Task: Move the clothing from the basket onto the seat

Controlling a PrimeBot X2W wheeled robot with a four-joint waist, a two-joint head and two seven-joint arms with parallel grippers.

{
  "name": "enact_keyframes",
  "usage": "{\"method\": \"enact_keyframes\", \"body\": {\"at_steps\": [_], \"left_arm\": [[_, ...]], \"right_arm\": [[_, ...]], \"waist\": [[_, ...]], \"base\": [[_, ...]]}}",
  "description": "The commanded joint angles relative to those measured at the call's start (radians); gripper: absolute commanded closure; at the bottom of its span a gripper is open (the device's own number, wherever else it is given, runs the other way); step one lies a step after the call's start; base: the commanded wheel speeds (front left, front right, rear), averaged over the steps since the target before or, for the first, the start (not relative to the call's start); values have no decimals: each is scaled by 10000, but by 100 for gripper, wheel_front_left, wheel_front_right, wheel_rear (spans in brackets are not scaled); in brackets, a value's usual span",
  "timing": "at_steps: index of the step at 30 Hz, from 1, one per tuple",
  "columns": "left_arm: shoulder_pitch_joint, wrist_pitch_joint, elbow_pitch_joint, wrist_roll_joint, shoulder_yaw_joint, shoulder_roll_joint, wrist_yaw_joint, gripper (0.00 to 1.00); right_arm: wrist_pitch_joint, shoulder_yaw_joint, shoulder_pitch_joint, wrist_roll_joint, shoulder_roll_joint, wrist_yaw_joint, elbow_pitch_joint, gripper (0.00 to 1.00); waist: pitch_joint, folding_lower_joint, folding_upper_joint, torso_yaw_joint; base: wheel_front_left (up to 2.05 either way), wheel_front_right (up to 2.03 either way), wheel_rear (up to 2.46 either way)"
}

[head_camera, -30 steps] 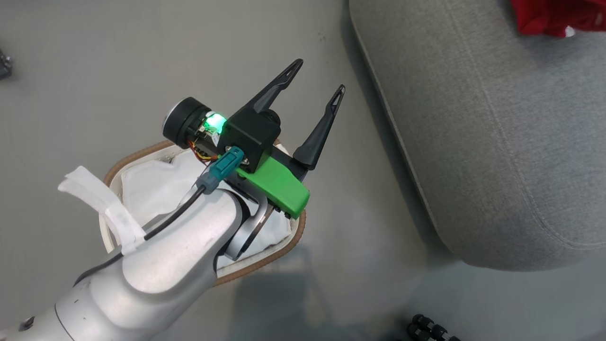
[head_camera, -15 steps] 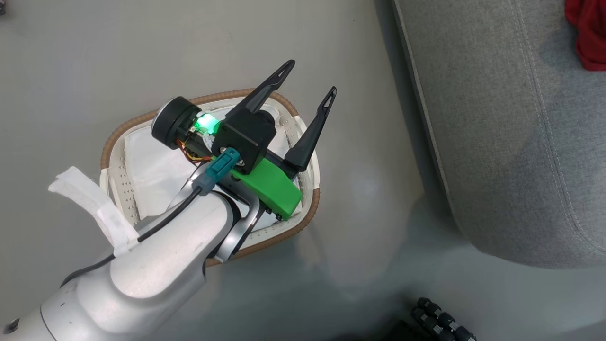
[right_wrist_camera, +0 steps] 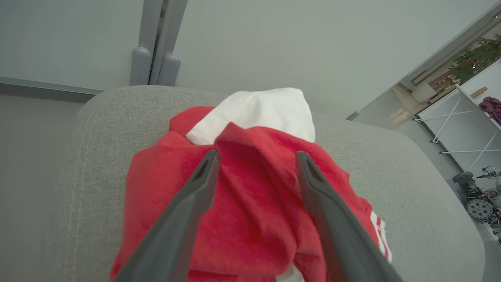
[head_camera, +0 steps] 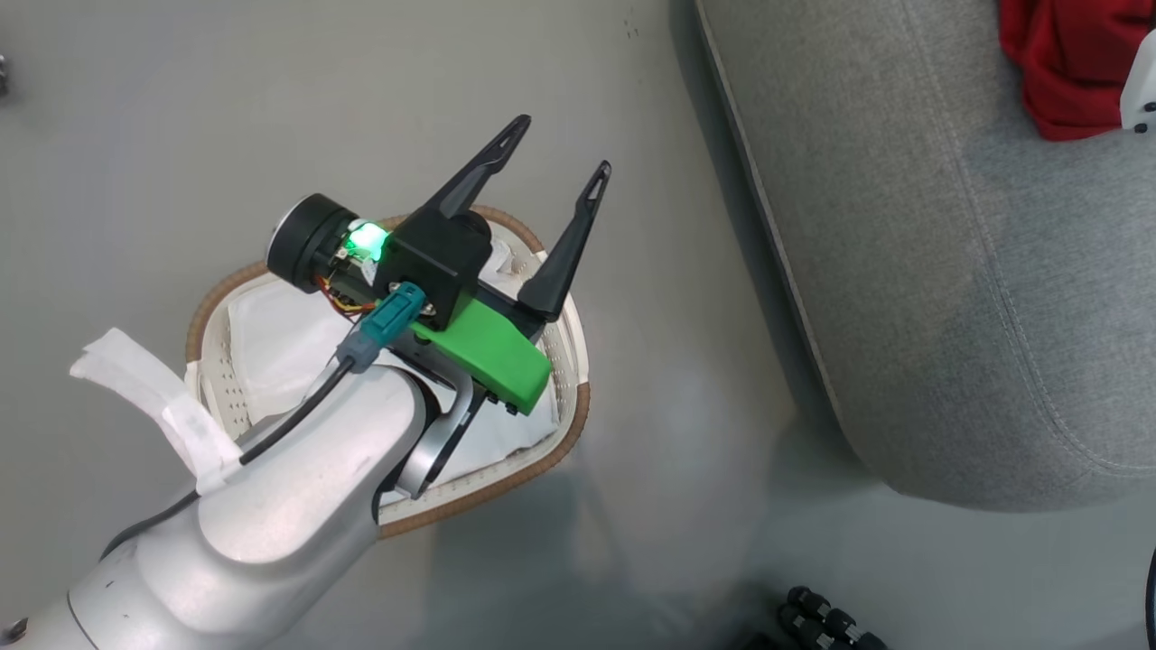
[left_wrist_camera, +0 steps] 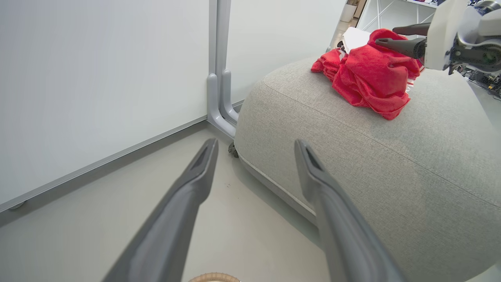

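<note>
Angled above the basket (head_camera: 571,424) with left gripper (head_camera: 560,144) spread wide and empty, right gripper (right_wrist_camera: 257,153) parted over clothing (right_wrist_camera: 254,207) on the seat (right_wrist_camera: 411,188).

Pale floor (head_camera: 181,108), white wall (left_wrist_camera: 98,78), grey post (left_wrist_camera: 220,58)

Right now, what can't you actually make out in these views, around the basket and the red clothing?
The basket: in the head view the left arm covers its middle, so anything left inside can't be ruled out.
The clothing: cut off by the head view's top right edge; bunched on the seat in both wrist views, so the garment count is unclear.
The right gripper: the right wrist view cannot show whether it touches the cloth.
</note>
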Motion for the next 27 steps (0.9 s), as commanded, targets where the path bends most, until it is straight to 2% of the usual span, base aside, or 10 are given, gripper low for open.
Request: {"method": "enact_keyframes", "body": {"at_steps": [1,6,16,22,27], "left_arm": [[198,-143,119,-137,73,-13,37,0],[475,-605,571,-431,279,-172,7,0],[1764,-1337,1623,-1077,1153,-443,-94,0],[2818,-1402,1757,-1069,2300,-353,18,0],[4081,-1398,1506,-769,3620,-391,162,0]], "right_arm": [[-69,176,21,47,-9,-14,69,0],[-173,869,-140,317,-54,-14,112,0],[-227,2132,637,1933,602,-14,-163,0],[-230,2797,2153,2985,1030,-14,-1491,0],[-233,2890,3860,3474,1410,-14,-3127,0]], "waist": [[-440,-1,0,-1],[-1182,-1,0,236],[-2977,-1,0,1224],[-3653,-1,0,1843],[-4049,-1,0,2275]], "base": [[0,0,0],[0,0,0],[0,0,0],[0,0,0],[0,0,0]]}}
